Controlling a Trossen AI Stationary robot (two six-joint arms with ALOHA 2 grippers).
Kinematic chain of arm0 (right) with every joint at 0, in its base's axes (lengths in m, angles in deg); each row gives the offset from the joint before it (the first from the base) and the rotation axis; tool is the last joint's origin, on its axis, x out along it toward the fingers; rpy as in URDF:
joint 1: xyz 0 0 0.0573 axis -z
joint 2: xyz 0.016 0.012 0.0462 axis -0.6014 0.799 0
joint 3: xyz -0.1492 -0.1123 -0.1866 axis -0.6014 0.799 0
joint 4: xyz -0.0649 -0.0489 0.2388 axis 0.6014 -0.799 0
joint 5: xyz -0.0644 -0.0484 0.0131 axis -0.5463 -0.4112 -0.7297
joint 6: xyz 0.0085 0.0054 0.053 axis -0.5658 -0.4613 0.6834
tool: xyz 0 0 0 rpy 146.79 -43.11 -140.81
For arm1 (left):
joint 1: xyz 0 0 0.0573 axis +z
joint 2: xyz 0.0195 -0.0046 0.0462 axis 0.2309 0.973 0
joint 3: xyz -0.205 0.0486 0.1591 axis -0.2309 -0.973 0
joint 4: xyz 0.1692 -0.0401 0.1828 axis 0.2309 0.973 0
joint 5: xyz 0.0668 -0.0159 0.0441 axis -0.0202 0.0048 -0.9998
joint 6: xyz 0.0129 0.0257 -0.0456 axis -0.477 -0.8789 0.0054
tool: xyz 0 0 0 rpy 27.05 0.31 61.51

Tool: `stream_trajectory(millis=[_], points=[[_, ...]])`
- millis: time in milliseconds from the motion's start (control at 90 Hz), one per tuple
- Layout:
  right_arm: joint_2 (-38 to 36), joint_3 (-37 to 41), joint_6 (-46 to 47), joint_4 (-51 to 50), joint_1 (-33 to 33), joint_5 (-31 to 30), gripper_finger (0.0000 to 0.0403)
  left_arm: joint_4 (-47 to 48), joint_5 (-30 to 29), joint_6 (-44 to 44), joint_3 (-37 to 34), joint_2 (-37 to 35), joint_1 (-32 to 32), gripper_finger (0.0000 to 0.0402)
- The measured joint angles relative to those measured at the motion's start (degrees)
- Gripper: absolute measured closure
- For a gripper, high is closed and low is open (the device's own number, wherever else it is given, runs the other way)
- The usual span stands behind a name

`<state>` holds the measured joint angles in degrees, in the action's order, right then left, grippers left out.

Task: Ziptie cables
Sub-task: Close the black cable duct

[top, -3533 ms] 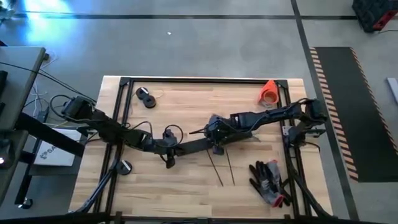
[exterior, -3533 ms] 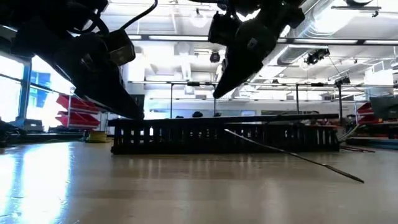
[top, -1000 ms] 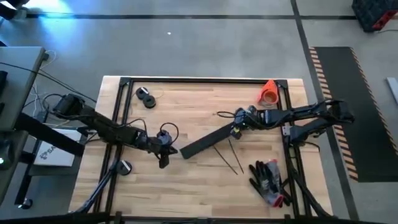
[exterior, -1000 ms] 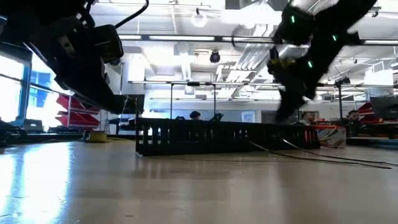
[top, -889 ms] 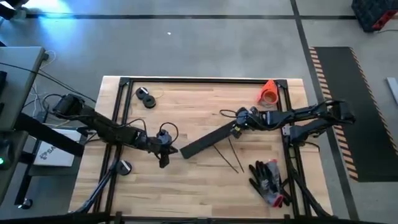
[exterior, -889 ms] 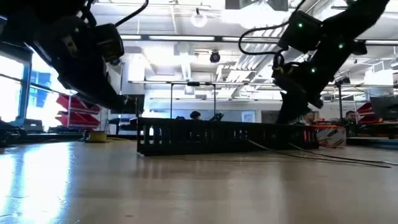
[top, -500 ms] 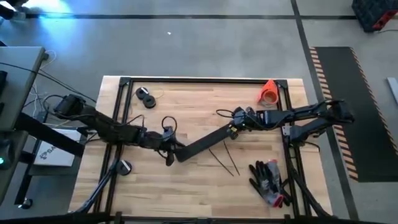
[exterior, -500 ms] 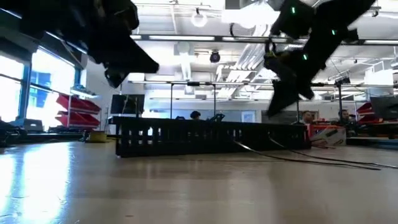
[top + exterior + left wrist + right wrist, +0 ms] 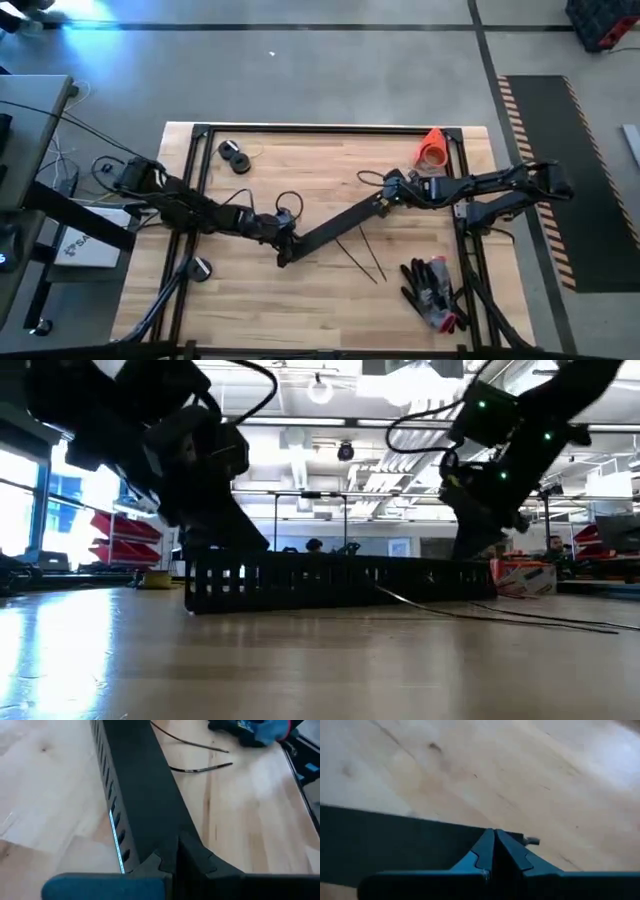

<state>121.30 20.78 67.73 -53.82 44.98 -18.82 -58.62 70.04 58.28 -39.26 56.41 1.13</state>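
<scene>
Cables beside black strip, both grippers' fingers pinched on its ends; gloves nearby.

Desk: pale wood planks, visible grain and knots, smooth, slight sheen in low view. Desk frame: black metal bars, matt. Slotted black strip at frame centre: matt plastic, smooth top, perforated side wall. Cables lower right of centre: thin, dark, slightly glossy. Gloves at lower right: dark cloth, red and blue trim. Orange cone at upper right: smooth plastic. Floor: grey concrete, dull sheen.
</scene>
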Motion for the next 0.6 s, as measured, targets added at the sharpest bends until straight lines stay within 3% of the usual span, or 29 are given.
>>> stream_trajectory(millis=[189, 356, 600], points=[[-1.6, -3.1, -0.1, -2.8, -3.3, 2.4, 0.0403, 10.1, 2.2, -1.3, 0.0, -4.9, -0.1, 0.0401], [-3.7, -8.8, 0.0, -9.7, -4.8, -0.6, 0.0403, 21.5, 1.9, -5.4, -0.3, -13.0, 0.2, 0.0401], [-3.7, -9.5, 4.8, -19.2, -5.3, -0.7, 0.0403, 34.2, -0.8, -5.1, -0.5, -27.0, 1.0, 0.0401]])
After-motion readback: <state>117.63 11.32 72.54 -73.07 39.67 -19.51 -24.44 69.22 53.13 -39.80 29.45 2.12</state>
